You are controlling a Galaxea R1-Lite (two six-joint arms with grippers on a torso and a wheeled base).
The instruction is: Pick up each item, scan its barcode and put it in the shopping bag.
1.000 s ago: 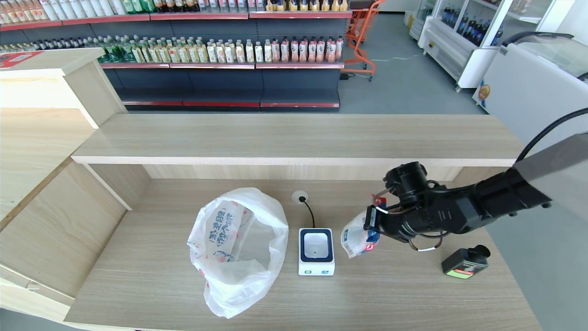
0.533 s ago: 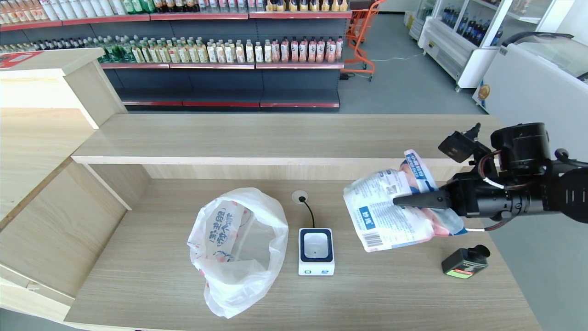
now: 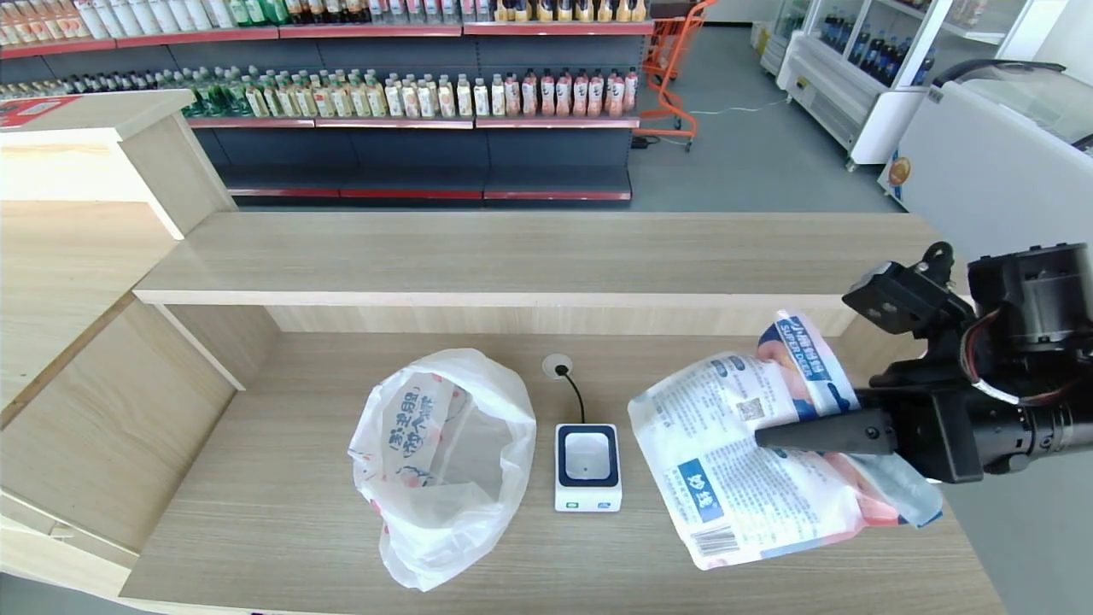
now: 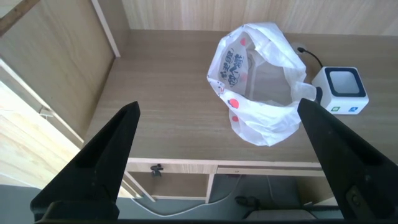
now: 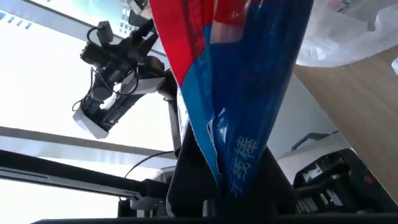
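My right gripper (image 3: 766, 441) is shut on a large packet of dental floss picks, held in the air over the right part of the counter, to the right of the scanner (image 3: 587, 466). The packet's white back faces up, with a barcode (image 3: 714, 541) near its front corner. In the right wrist view the packet (image 5: 249, 81) shows red and blue, pinched in the right gripper (image 5: 224, 186). The white shopping bag (image 3: 444, 461) lies open, left of the scanner. My left gripper (image 4: 219, 107) hangs open clear of the bag (image 4: 261, 93) and the scanner (image 4: 341, 90).
A raised wooden ledge (image 3: 546, 256) runs along the back of the counter (image 3: 282, 530), and a wooden side wall (image 3: 102, 444) closes the left. The scanner's cable runs back to a grommet (image 3: 557, 366). Bare wood lies in front of the scanner.
The right arm has lifted the packet, turned its white back and barcode upward, and swung it right and nearer the front. The packet now covers the black bottle at the right.
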